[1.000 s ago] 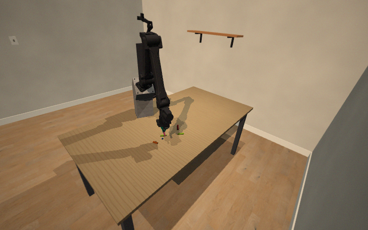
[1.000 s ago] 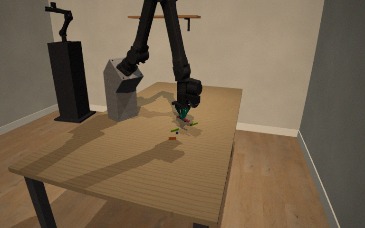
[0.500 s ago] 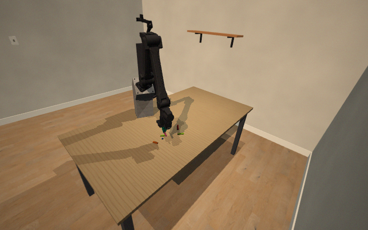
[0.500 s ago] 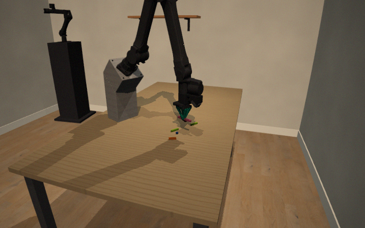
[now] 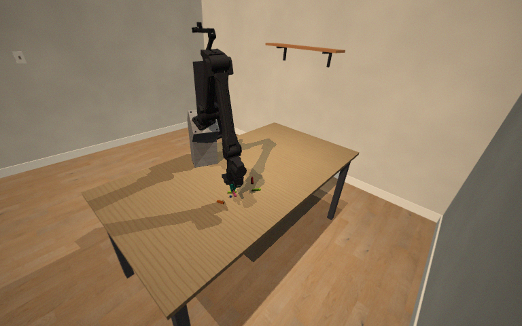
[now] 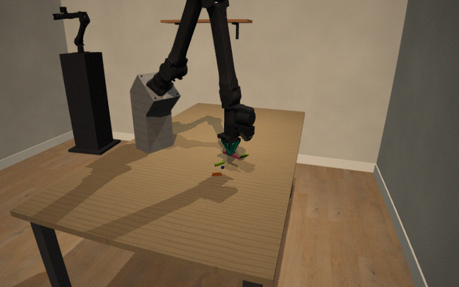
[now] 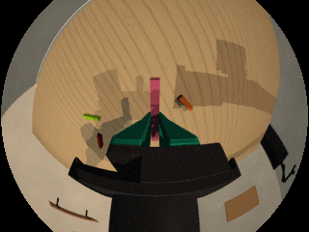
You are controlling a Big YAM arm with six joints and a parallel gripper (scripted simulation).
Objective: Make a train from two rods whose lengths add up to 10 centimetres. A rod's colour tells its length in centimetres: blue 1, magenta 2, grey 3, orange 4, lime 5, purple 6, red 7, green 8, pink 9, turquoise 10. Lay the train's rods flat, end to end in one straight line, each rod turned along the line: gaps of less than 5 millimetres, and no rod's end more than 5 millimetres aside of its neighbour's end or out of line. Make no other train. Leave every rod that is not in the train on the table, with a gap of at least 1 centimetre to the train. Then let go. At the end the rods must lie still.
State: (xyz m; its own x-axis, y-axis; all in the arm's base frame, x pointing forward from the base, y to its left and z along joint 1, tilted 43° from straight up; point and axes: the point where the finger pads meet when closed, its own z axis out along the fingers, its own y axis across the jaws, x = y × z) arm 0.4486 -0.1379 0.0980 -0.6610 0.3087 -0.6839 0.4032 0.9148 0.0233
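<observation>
My gripper (image 5: 232, 188) (image 6: 231, 152) (image 7: 154, 116) is shut on a pink rod (image 7: 154, 100) and holds it low over the table, near the middle. The pink rod (image 6: 232, 155) sticks out to both sides of the green fingers. A small blue rod (image 6: 222, 167) lies just in front of it, and it also shows in the top view (image 5: 230, 195). One lime rod (image 6: 219, 163) lies beside the blue rod. A second lime rod (image 6: 244, 155) (image 5: 255, 189) (image 7: 92, 116) lies to the right. I cannot tell whether the pink rod touches the table.
An orange rod (image 6: 216, 174) (image 5: 219, 201) (image 7: 184, 102) lies nearer the table's front. A dark red rod (image 5: 251, 179) (image 7: 100, 139) lies behind the gripper. The grey arm pedestal (image 6: 152, 115) stands at the table's back left.
</observation>
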